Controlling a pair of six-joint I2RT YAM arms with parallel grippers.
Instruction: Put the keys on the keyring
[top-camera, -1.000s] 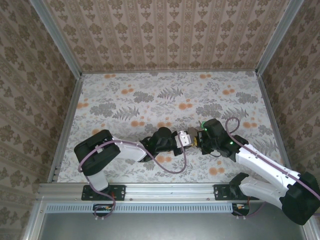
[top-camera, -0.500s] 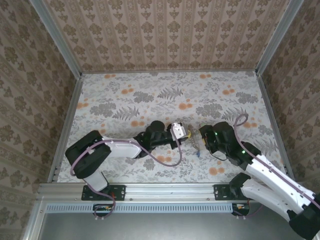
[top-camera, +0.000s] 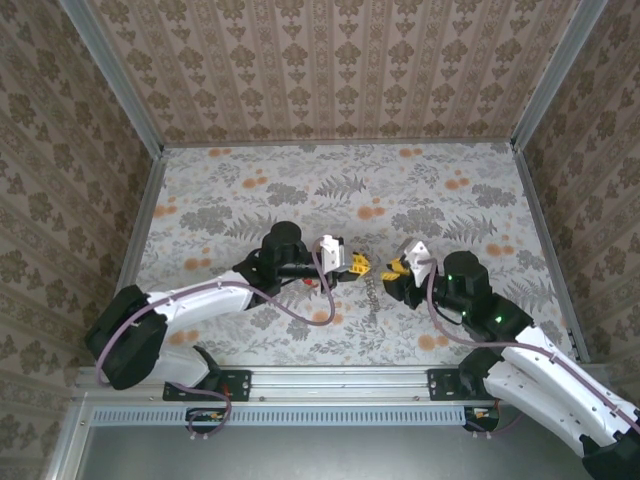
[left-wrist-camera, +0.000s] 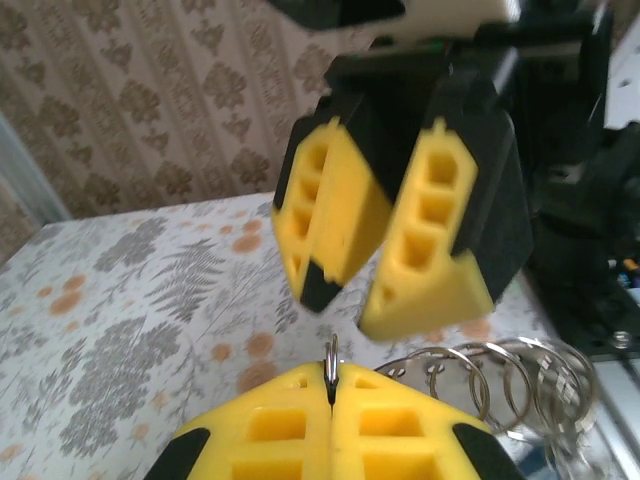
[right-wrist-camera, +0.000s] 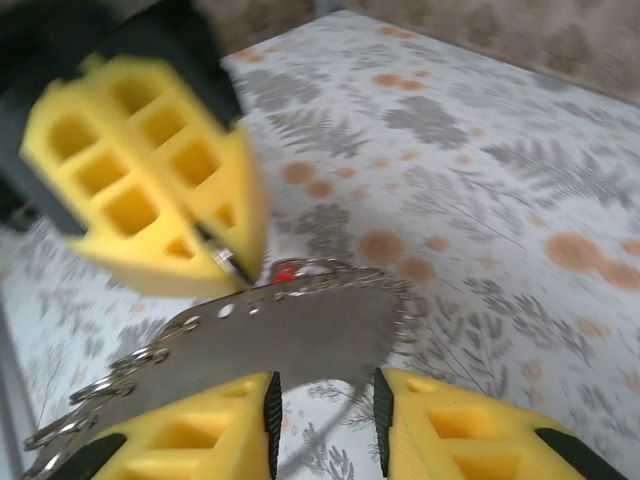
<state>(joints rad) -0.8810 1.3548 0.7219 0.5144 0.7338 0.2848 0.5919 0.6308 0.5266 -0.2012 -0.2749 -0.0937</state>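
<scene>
My left gripper (top-camera: 358, 264) is shut on the edge of the thin metal keyring (left-wrist-camera: 331, 362), which stands up between its yellow fingertips (left-wrist-camera: 290, 425). A string of metal loops (left-wrist-camera: 505, 378) trails off to the right of it. From the top, the bunch (top-camera: 371, 290) hangs below the left fingertips, over the table. My right gripper (top-camera: 397, 268) faces the left one a short way off, open, with nothing between its yellow fingers (right-wrist-camera: 190, 440). Just past its tips is a blurred grey metal bunch (right-wrist-camera: 300, 330) with one red key head (right-wrist-camera: 283, 270). Other keys cannot be made out.
The floral tabletop (top-camera: 330, 190) stretches behind both grippers to the patterned back wall (top-camera: 340, 70). Aluminium rails (top-camera: 130, 260) edge the table on the left and right. Purple cables (top-camera: 300, 300) loop off both arms near the front rail.
The grippers were close together a second ago and have both risen. The right gripper opened as it rose. The left arm swung left and back, carrying the ring.
</scene>
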